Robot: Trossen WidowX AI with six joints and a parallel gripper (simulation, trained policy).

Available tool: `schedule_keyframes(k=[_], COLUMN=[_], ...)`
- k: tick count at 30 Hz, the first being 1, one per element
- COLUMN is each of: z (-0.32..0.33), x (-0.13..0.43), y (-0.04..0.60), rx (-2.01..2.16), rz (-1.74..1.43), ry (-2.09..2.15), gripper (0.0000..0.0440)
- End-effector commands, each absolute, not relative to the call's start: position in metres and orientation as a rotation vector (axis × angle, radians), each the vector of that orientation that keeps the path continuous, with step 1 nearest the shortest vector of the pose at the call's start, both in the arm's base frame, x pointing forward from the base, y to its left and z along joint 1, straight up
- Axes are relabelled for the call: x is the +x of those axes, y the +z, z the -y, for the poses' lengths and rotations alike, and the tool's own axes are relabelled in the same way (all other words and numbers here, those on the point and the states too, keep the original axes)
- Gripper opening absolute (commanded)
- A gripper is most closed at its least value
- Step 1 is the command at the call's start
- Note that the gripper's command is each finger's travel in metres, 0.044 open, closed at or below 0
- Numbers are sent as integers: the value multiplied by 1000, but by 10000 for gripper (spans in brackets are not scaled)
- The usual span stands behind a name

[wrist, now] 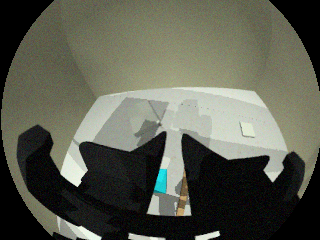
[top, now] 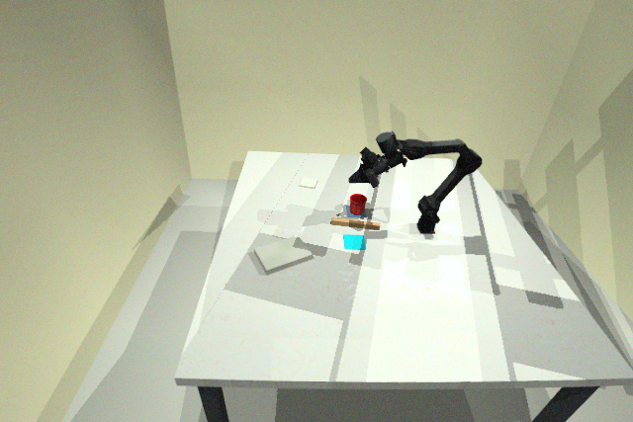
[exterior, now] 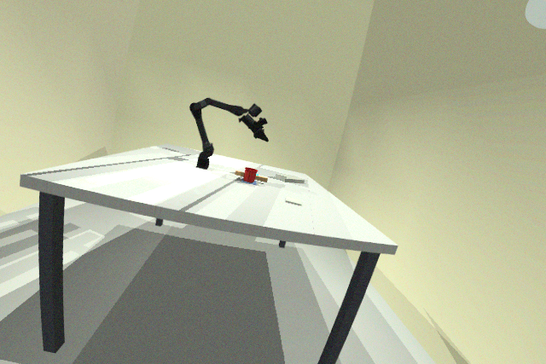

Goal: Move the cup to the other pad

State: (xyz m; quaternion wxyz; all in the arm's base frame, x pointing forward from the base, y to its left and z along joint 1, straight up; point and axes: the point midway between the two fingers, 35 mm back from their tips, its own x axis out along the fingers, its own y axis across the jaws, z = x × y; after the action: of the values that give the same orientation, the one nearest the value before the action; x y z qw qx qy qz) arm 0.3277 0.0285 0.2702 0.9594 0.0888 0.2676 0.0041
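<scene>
The red cup (top: 357,204) (exterior: 250,175) stands upright on the dark blue pad (top: 349,213); it is out of the wrist view. No marbles can be made out. The bright cyan pad (top: 354,242) (wrist: 161,182) lies bare on the other side of the wooden bar. My gripper (top: 362,183) (exterior: 266,140) (wrist: 174,136) hangs above the cup's level, tilted downward and clear of the cup. Its fingers are nearly together, with a narrow gap and nothing between them.
The wooden bar (top: 339,223) (exterior: 262,179) (wrist: 183,194) lies between the two pads. A large pale slab (top: 281,255) (exterior: 294,181) lies beyond the cyan pad, to the left in the top view. A small pale tile (top: 308,183) (exterior: 293,202) (wrist: 247,129) lies farther off.
</scene>
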Motion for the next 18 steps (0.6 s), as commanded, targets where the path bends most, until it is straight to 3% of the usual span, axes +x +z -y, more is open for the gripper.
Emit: schedule_keyframes(k=[1, 18], z=[-30, -32], x=[328, 322], y=[268, 243], rx=[189, 167], rz=[-590, -877], ry=[4, -40], gripper=[86, 108])
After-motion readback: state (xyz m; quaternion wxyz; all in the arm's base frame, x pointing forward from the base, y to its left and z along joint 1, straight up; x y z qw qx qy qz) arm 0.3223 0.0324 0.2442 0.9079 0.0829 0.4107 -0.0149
